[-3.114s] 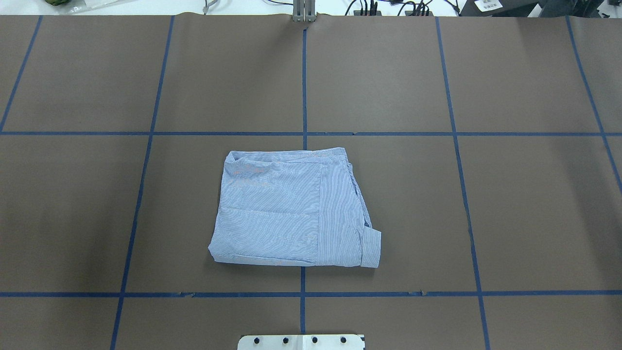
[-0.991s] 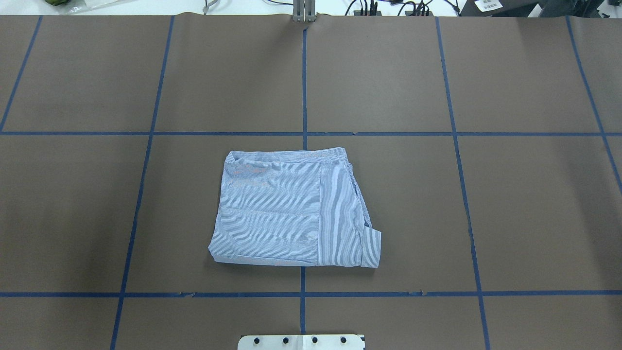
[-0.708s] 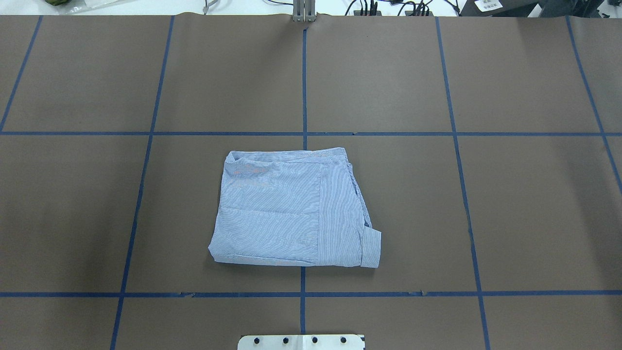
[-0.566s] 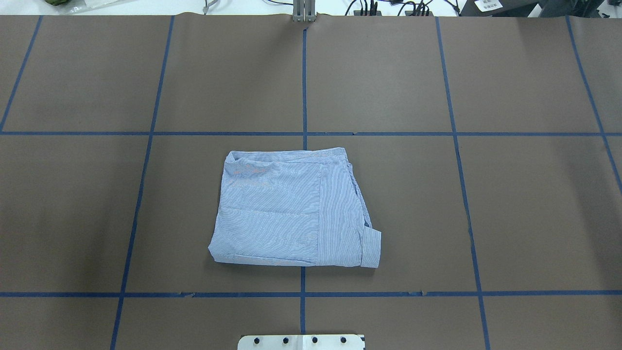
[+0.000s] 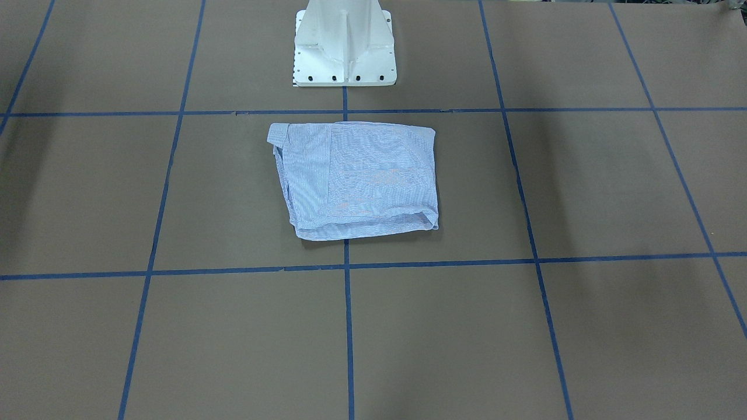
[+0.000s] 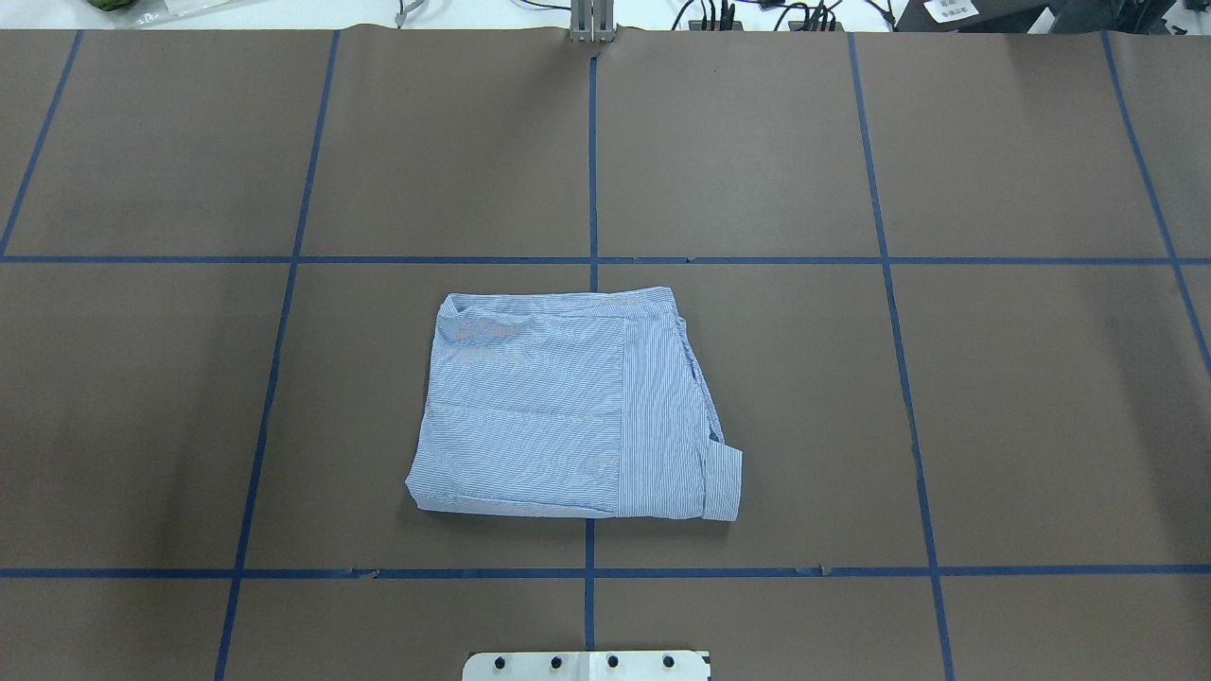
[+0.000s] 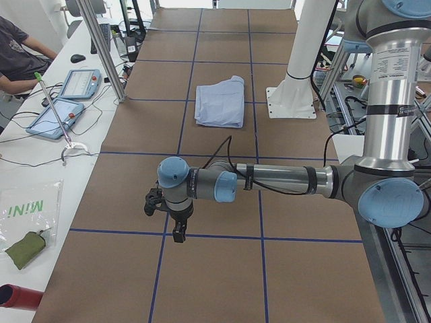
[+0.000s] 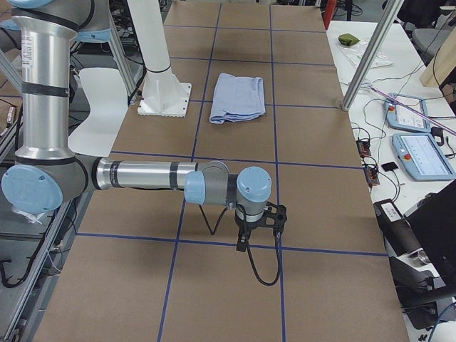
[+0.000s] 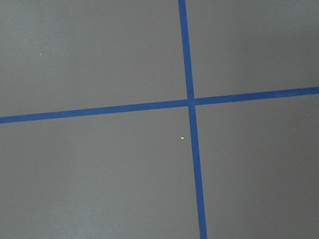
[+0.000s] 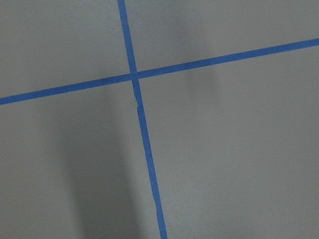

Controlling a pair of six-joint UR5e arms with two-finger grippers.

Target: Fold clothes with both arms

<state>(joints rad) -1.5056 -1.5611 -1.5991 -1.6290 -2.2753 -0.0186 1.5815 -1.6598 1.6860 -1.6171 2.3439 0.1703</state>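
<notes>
Overhead exterior, big to small: brown tabletop (image 6: 1041, 426) with blue tape grid, no arm in frame. Side views only for the arms: left arm (image 7: 283, 180) and right arm (image 8: 142, 174) stretched low, out toward opposite tabletop ends, well apart from the white pedestal base (image 5: 344, 52). Shirt (image 6: 558, 407) folded to a flat packet just in front of the pedestal base, straddling the centre tape line, a bit more on the robot's left. Long axis across the tabletop, parallel to the pedestal base's front edge. Cuff (image 6: 724, 484) sticking out at the corner nearest the pedestal base, robot's right side. Left hand (image 7: 165, 219), right hand (image 8: 260, 226): pointing down, no cloth in either; spread or pressed together, cannot tell from side views. Shirt inward from both hands, back toward the pedestal base; roughly even reach, maybe left slightly nearer. Looks finished or nearly so. Wrist views: bare tabletop and tape crossings only, no shirt, no fingers.
</notes>
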